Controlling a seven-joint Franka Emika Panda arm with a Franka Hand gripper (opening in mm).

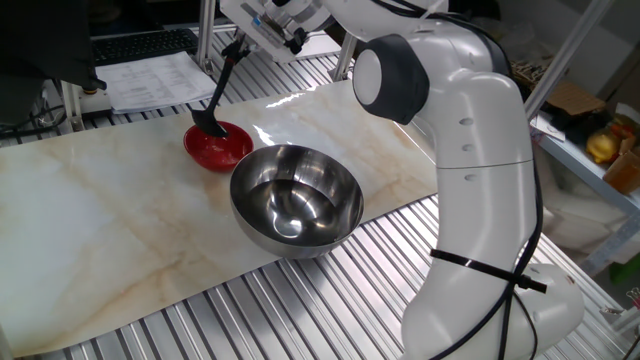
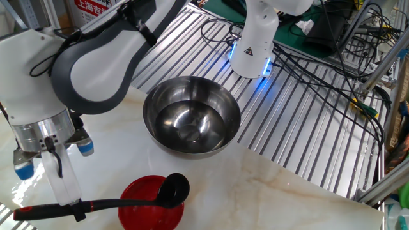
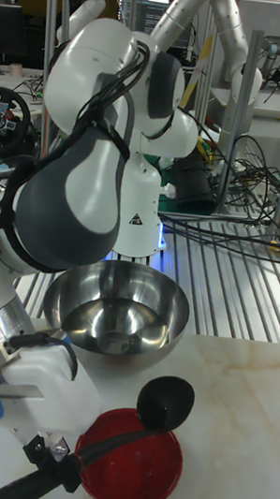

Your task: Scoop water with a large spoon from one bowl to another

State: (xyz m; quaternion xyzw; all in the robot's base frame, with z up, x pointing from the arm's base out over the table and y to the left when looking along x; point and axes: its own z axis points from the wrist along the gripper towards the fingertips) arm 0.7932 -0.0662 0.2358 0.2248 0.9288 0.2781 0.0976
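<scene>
Marble-pattern tabletop (image 1: 110,210) on ribbed metal bench (image 2: 307,128); cables (image 2: 332,57); papers (image 1: 150,78).

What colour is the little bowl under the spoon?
Red, glossy. The small bowl shows best in the tall fixed view, beneath the black ladle.

A robotics lab: a marble-patterned tabletop (image 1: 90,220) lies on ribbed aluminium rails (image 2: 300,121). At twelve o'clock in the tall view stand more white robot arms (image 3: 222,23), with loose cables (image 2: 332,38) and a monitor (image 3: 153,11).
</scene>
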